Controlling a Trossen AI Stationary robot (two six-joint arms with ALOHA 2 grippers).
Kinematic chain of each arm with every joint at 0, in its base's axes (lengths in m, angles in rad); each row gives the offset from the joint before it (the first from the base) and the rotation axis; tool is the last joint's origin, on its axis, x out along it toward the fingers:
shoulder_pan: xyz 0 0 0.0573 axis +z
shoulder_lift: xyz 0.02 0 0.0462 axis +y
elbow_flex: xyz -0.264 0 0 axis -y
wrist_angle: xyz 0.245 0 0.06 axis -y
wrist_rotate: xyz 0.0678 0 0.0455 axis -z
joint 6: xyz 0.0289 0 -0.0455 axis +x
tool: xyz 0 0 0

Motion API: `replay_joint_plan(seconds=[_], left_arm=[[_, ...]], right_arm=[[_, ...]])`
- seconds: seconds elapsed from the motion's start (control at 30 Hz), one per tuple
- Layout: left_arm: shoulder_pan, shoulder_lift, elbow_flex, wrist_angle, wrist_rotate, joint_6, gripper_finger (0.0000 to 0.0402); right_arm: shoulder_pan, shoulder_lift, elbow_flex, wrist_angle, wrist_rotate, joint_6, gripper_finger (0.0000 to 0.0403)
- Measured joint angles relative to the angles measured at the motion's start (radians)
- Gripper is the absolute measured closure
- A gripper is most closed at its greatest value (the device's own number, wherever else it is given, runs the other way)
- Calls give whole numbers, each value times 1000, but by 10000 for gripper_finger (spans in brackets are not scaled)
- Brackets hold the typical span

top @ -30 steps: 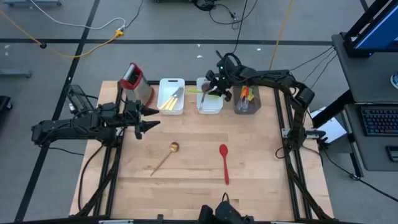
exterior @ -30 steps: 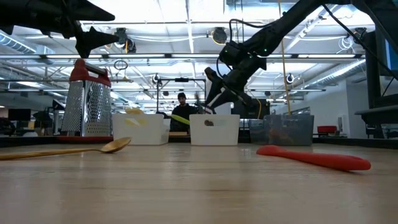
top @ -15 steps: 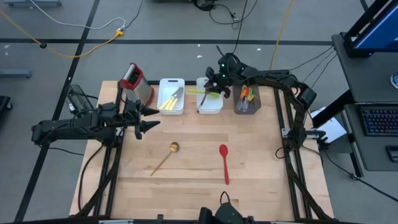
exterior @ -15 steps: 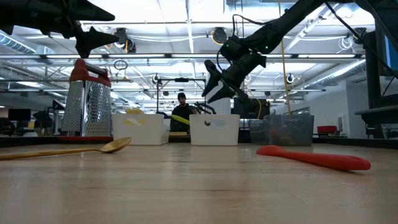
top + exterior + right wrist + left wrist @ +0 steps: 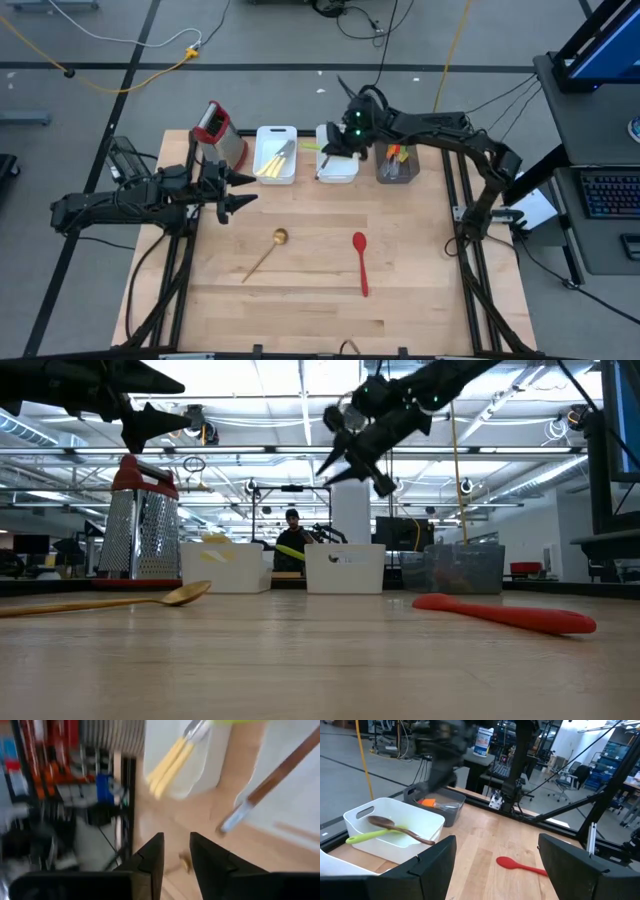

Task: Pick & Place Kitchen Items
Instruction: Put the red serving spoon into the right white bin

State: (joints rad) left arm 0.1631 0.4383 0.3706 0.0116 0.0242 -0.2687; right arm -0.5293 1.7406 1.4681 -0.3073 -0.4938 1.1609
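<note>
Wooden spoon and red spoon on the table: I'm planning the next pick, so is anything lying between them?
No. In the high view, only bare tabletop separates the wooden spoon from the red spoon; the low view shows the same gap.

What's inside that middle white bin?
In the middle white bin lie a lime-green spoon and a brown wooden-handled utensil. Its near wall hides part of the floor.

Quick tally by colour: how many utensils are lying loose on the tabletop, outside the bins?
wooden spoon: 1
red spoon: 1
Total: 2
</note>
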Motion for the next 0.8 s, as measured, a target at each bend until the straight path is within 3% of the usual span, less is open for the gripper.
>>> replay_joint_plan(seconds=[0.1, 0.23, 0.5, 0.8], left_arm=[[0, 0, 0, -2, 0, 1, 117], [0, 0, 0, -2, 0, -3, 117], [0, 0, 0, -2, 0, -49, 117], [0, 0, 0, -2, 0, -58, 117]], right_arm=[[64, -38, 0, -67, 13, -81, 323], [163, -83, 0, -201, 112, -177, 333], [351, -154, -1, -403, 307, -205, 350], [477, -171, -1, -611, 335, -179, 353]])
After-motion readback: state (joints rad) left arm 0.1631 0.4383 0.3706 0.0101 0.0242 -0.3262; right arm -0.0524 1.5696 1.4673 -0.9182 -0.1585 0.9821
